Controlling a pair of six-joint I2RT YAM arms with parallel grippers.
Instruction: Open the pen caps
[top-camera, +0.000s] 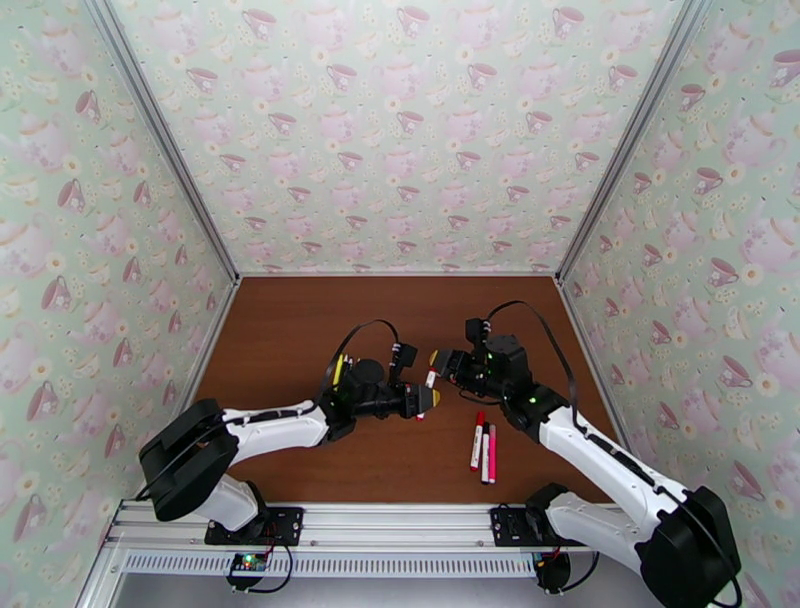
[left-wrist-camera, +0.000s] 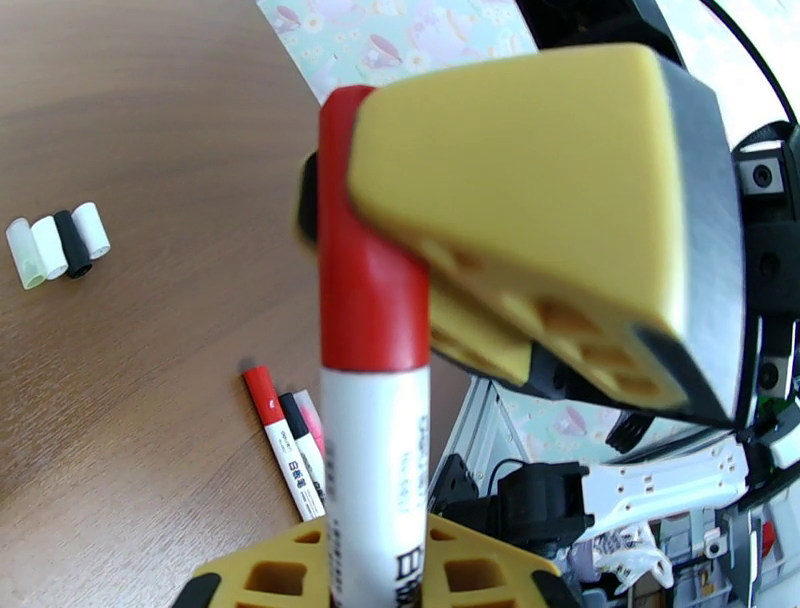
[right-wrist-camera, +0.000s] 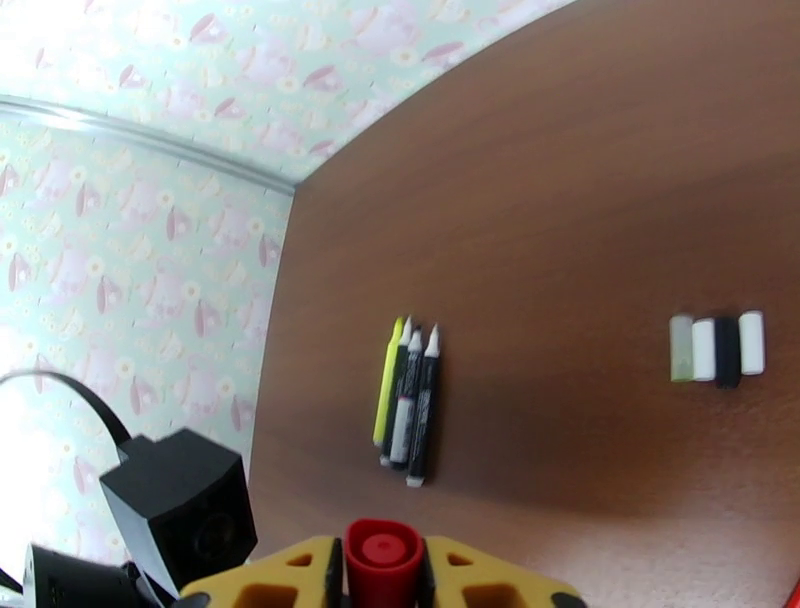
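Pen caps (right-wrist-camera: 717, 347), four loose ones, sit in a tidy row on the desk (top-camera: 300, 330), well apart from four uncapped pens (right-wrist-camera: 405, 400). Mid-desk, the left claw (top-camera: 425, 400) is clamped on a white pen (left-wrist-camera: 375, 470), its red cap (left-wrist-camera: 370, 250) poking between the fingers of the right claw (right-wrist-camera: 381, 575). Squeezing or not, can't tell. Three capped pens (top-camera: 483, 450) lie near the right arm (top-camera: 600, 460). Loads of bare desk toward the back wall (top-camera: 400, 150) and along the left side.
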